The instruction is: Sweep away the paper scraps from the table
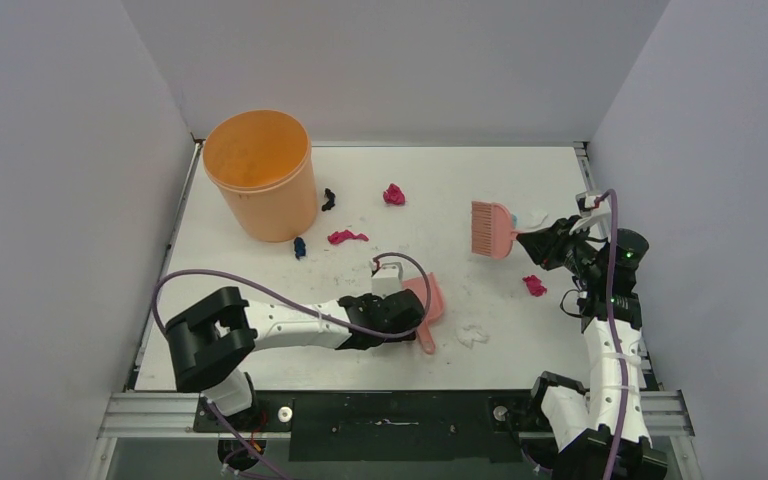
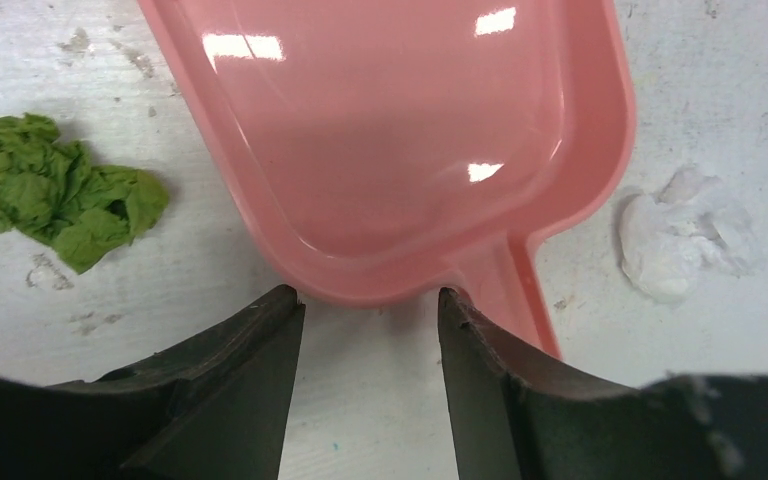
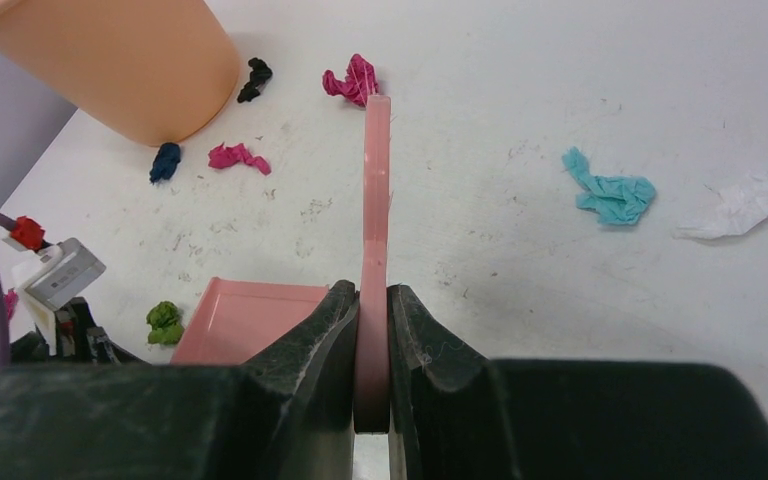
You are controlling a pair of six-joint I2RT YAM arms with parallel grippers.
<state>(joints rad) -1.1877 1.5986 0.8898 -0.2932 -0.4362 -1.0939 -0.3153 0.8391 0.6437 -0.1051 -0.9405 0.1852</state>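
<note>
Paper scraps lie across the white table: black, magenta, magenta, dark blue, magenta and white. My left gripper is open and empty, its tips at the rear rim of the pink dustpan, beside its handle. A green scrap lies left of the pan and the white scrap right of it. My right gripper is shut on the pink brush handle; the bristles face left. Teal and white scraps lie to its right.
A tall orange bucket stands at the back left, with the black and dark blue scraps close to its base. Grey walls enclose the table on three sides. The metal frame runs along the near edge by the arm bases.
</note>
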